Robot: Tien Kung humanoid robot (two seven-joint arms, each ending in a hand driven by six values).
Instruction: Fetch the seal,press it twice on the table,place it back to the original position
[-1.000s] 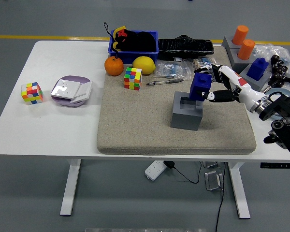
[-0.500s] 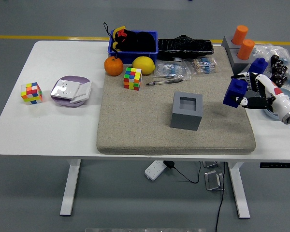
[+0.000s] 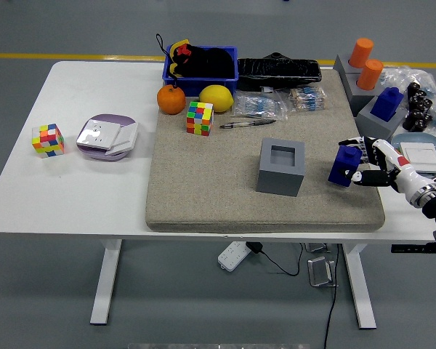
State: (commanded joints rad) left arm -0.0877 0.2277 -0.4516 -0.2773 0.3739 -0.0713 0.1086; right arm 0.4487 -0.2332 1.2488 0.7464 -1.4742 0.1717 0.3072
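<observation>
While my right robot hand (image 3: 365,169) grips the blue seal (image 3: 345,166) between thumb and fingers, the seal sits low over the grey felt mat (image 3: 203,196) at about three o'clock from the grey holder block (image 3: 281,167), near the mat's right edge; I cannot tell for certain whether its base is touching the felt. I judge this to be one of the presses. My left arm is out of view. The holder's square socket stands empty, waiting for the return. My worries from here: the seal looks slightly tilted in the grasp, so pressing down could land on one edge and twist it out of the fingers (image 3: 354,144). The press point is close to the mat's border, and drifting further toward three o'clock would put it off the felt onto the bare desk (image 3: 73,189). Returning it also needs square alignment with the socket; a tilted seal could catch the rim and shove the holder toward the pen (image 3: 247,124) at eleven o'clock.
</observation>
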